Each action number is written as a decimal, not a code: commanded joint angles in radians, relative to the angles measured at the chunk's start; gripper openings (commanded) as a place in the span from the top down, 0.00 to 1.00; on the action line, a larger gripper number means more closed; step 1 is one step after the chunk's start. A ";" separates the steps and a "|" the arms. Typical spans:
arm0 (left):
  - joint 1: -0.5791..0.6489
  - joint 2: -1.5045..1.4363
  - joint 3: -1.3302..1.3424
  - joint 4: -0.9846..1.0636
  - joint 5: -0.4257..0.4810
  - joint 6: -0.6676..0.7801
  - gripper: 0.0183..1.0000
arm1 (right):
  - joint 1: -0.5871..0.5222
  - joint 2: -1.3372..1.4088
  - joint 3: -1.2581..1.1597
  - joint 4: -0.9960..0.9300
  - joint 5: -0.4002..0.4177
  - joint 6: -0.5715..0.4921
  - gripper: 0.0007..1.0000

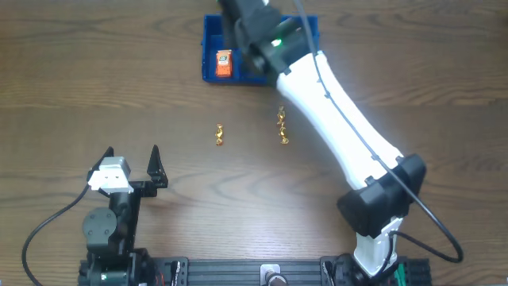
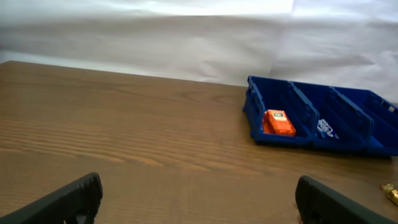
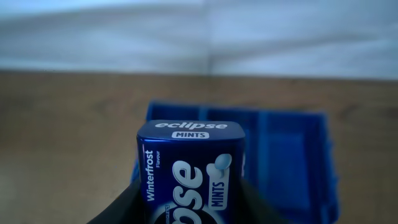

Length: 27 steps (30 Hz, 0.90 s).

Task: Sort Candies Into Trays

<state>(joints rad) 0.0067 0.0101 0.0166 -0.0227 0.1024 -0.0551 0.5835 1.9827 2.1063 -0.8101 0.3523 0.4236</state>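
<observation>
One dark blue mint tin [image 3: 189, 158] is pinched in the right gripper [image 3: 189, 210] above the single blue tray [image 1: 211, 36] at the table's [image 1: 79, 95] far edge, its long axis along the fingers and its lid end pointing away from them. One orange candy [image 1: 225, 63] lies in the left-end compartment of the tray's three. Gold-wrapped candies [image 1: 220, 135] sit mid-table in two small groups, their exact count unclear, and the left gripper [image 1: 131, 151] near the near-left corner is spread wide, holding nothing.

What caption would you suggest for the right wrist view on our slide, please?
Right tool gripping a dark blue candy tin, with the blue compartment tray beyond it.
</observation>
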 commanded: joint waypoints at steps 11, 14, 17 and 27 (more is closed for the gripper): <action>0.006 -0.006 -0.012 -0.047 0.001 -0.004 0.00 | -0.101 0.231 -0.003 0.023 -0.040 -0.035 0.96; 0.006 -0.006 -0.012 -0.048 0.001 -0.004 0.00 | -0.108 0.269 -0.003 0.024 -0.045 -0.031 0.96; 0.006 -0.006 -0.012 -0.048 0.001 -0.004 0.00 | -0.109 0.298 -0.003 0.025 -0.044 -0.031 0.96; 0.006 -0.006 -0.012 -0.048 0.001 -0.004 0.00 | -0.109 0.322 -0.006 0.040 -0.062 -0.028 0.96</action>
<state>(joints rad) 0.0067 0.0101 0.0170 -0.0227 0.1024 -0.0551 0.4828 2.2993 2.0987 -0.7746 0.2886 0.4004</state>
